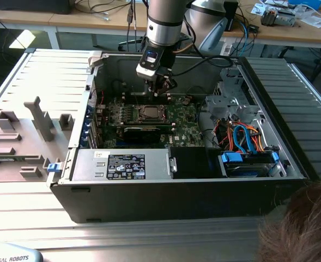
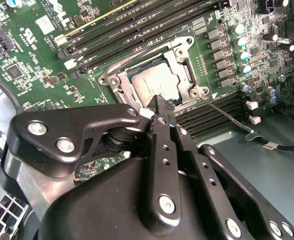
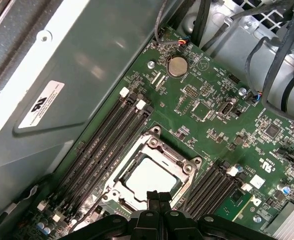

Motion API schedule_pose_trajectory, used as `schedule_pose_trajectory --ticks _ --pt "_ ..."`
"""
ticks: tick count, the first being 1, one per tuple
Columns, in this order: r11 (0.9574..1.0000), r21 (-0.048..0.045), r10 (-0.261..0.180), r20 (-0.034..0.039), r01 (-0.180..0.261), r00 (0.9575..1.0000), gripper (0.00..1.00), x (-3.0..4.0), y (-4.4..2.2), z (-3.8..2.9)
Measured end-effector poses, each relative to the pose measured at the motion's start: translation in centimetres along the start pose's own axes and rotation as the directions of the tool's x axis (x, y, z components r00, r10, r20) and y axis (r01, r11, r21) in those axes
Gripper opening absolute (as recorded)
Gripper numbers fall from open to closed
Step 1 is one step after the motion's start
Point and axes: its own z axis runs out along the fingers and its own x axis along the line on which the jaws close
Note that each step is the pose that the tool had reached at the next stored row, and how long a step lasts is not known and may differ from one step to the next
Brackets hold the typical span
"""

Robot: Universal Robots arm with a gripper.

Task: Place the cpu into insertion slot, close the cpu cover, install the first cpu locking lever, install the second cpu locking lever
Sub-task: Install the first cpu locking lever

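While the arm hangs down into the open PC case (image 1: 176, 202) in the exterior view, the gripper (image 1: 159, 88) sits low over the green board (image 3: 211, 125), right above the socket (image 2: 118, 82). Both wrist views show the two black fingers (image 2: 161, 130) pressed together, and I can't make out anything pinched between them. Their tips are right at the edge of the metal cover plate (image 2: 179, 50), on the side nearest the tool, though whether they actually touch it is hard to say. The chip (image 2: 154, 85) is already sitting in the socket just beyond the fingertips, silvery top facing up, and the cover plate lies flat over it so the chip shows through the square window. In the second wrist view a thin wire lever (image 2: 226, 117) runs out from the socket corner beside the fingers and slants across the dark slots there, ending in a little hook. The long memory slots (image 3: 102, 145) are on both sides of the socket. In the exterior view the black card (image 1: 144, 131) lies just past the socket, on the camera's side.
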Motion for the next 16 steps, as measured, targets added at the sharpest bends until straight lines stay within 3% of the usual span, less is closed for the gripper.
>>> schedule_pose_trajectory --ticks 16 --pt "0.9997 0.0004 -0.023 0.0014 0.023 0.9997 0.11 0.0 0.0 0.0"
